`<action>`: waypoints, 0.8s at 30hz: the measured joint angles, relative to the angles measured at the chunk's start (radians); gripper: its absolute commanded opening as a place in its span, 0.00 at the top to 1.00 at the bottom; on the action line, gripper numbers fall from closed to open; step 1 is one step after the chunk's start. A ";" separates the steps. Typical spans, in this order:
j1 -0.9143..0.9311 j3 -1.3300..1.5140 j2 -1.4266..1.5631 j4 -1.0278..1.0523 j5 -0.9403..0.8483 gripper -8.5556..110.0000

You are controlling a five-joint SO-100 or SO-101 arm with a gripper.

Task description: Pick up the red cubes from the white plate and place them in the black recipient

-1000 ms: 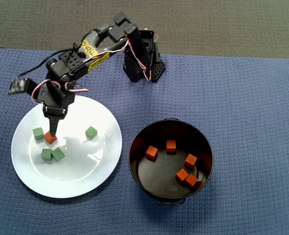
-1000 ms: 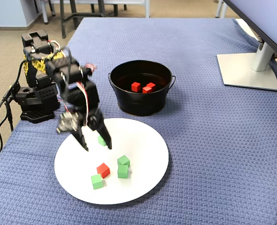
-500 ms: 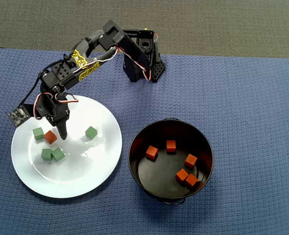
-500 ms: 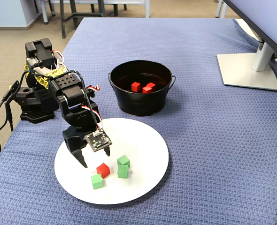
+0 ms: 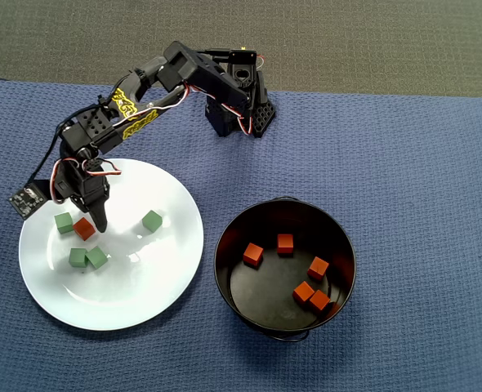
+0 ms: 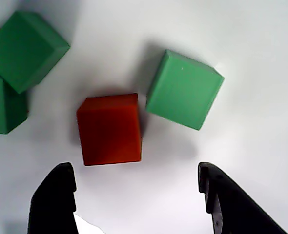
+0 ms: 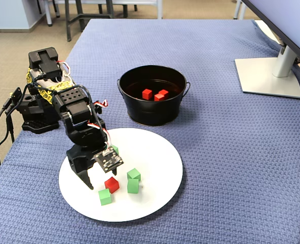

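The two black fingers (image 6: 56,200) stand wide apart at the bottom edge of the wrist view, holding nothing, with bare white plate between them. The gripper (image 6: 134,197) hangs low over the white plate (image 5: 151,286), and the one red cube (image 6: 110,129) left on it lies just ahead of the gap, nearer the left finger in that view and not touched by either. A green cube (image 6: 184,89) sits just beside it to the upper right, almost touching a corner, and two more green cubes (image 6: 24,48) lie at the upper left of the wrist view, close against each other. In the overhead view the red cube (image 5: 83,228) lies on the left part of the plate, one green cube to its left, a pair below it and a fourth green cube (image 5: 152,220) apart to the right, with one dark fingertip just right of the red cube. The black pot (image 5: 225,269) stands on the blue cloth (image 5: 421,163) to the right of the plate, close to its rim, and holds five red cubes (image 5: 253,255) scattered over its floor. In the fixed view the arm (image 7: 81,127) bends down from its base (image 7: 35,114) at the cloth's left edge, and a monitor stand (image 7: 269,76) sits at far right.
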 measured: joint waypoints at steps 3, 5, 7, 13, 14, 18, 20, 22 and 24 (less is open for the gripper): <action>-0.003 -0.014 -0.003 0.000 0.000 0.73; -0.003 -0.029 -0.018 -0.005 0.000 0.74; -0.003 -0.046 -0.038 -0.020 0.008 0.74; -0.002 -0.104 -0.071 -0.031 0.021 0.75; -0.002 -0.115 -0.081 -0.031 0.026 0.76; -0.002 -0.140 -0.101 -0.031 0.038 0.83; -0.002 -0.141 -0.103 -0.031 0.043 0.85; -0.002 -0.141 -0.103 -0.031 0.049 0.86; -0.002 -0.141 -0.103 -0.031 0.052 0.87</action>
